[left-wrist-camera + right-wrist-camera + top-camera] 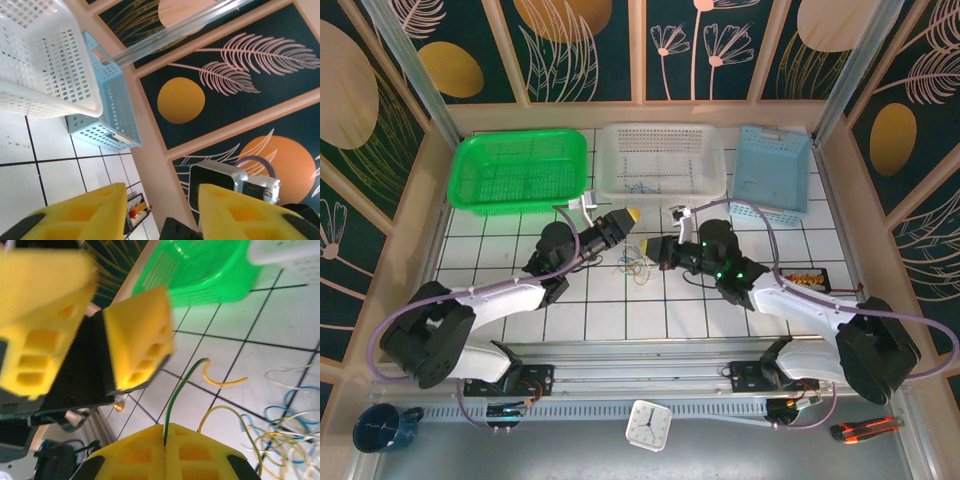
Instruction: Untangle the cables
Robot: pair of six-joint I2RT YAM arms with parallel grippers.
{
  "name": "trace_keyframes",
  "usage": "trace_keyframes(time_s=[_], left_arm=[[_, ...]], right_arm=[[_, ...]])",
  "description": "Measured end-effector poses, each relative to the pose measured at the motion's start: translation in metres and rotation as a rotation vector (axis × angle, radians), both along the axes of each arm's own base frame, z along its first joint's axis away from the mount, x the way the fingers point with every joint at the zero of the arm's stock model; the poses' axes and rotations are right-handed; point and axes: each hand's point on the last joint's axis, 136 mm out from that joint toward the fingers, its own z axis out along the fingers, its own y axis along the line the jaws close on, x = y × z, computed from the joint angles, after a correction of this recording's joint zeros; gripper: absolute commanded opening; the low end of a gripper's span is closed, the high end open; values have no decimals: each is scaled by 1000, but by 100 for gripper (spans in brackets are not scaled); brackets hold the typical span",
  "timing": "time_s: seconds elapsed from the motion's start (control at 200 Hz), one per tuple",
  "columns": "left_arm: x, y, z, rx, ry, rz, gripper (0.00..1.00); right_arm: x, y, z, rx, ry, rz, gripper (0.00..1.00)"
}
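- Overhead view: cables lie in a small loose tangle on the tiled table, near its centre. The left gripper is near them at 11 o'clock and the right gripper just beside them at 2 o'clock. A few more thin strands sit in the white basket at 12 o'clock.
- Left wrist view: the left gripper's yellow pads stand wide apart with nothing between them, facing the blue basket.
- Right wrist view: the right gripper's pads are pressed together at 6 o'clock, pinching a green-and-yellow wire. It rises from the seam and curls off toward 2 o'clock. The rest of the tangle (blue, white and tan loops) lies at 4 o'clock, and the green basket at 12.
- Handling, as I judge it: these wires look light, limp and a little springy, so a pulled strand will likely drag its neighbours along. The best hold is a free end or a clear run outside the knot, gripped firmly, since so thin a wire may slip.
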Motion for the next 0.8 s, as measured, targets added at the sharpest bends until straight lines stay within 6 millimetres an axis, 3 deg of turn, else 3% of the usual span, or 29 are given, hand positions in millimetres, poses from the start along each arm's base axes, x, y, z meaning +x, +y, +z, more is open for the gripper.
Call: trace_keyframes(time_s=[0.2,0.395,0.69,0.801], left_arm=[[-15,25,4,88,-127,73,66],[-24,38,-26,231,-199,94,71],[-24,26,-54,328,-224,30,68],[-20,18,-56,327,-230,5,67]], right_arm=[[22,-31,21,42,20,-113,0],[28,-37,44,151,99,-126,0],[23,-30,78,350,222,-78,0],[23,-28,93,431,252,-60,0]])
